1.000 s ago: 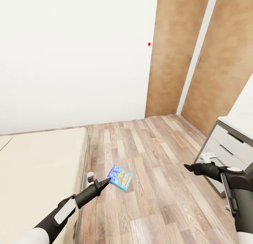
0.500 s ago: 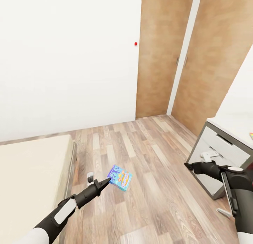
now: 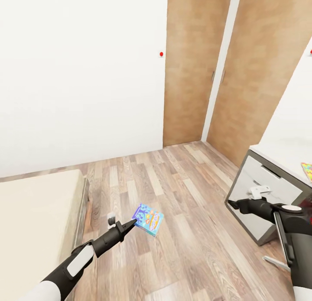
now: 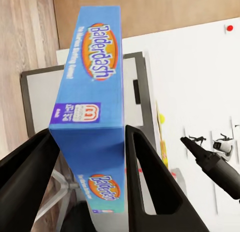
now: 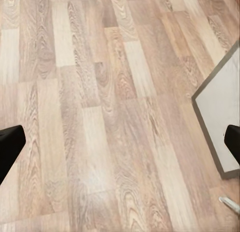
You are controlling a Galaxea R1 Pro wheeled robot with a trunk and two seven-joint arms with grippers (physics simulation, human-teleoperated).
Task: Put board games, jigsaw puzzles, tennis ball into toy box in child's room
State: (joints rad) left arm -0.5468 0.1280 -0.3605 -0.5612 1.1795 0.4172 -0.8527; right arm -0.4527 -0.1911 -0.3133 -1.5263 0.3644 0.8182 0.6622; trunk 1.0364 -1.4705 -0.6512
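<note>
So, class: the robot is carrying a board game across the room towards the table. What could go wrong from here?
1. The left gripper pinches only one end of the Balderdash box, so it might slip or swing.
2. The open right gripper hangs close to the grey table and could clip it while turning.

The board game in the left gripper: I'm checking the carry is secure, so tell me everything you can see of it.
The board game is a flat blue rectangular box, seemingly cardboard, with an orange-and-yellow "Balderdash" logo on its narrow edge and a purple maker's mark below. The left gripper is shut on it, one black finger pressed against each broad face. In the head view its colourful cover faces up, tilted, held above the wood floor between the bed and the grey desk. It looks closed and undamaged.
</note>
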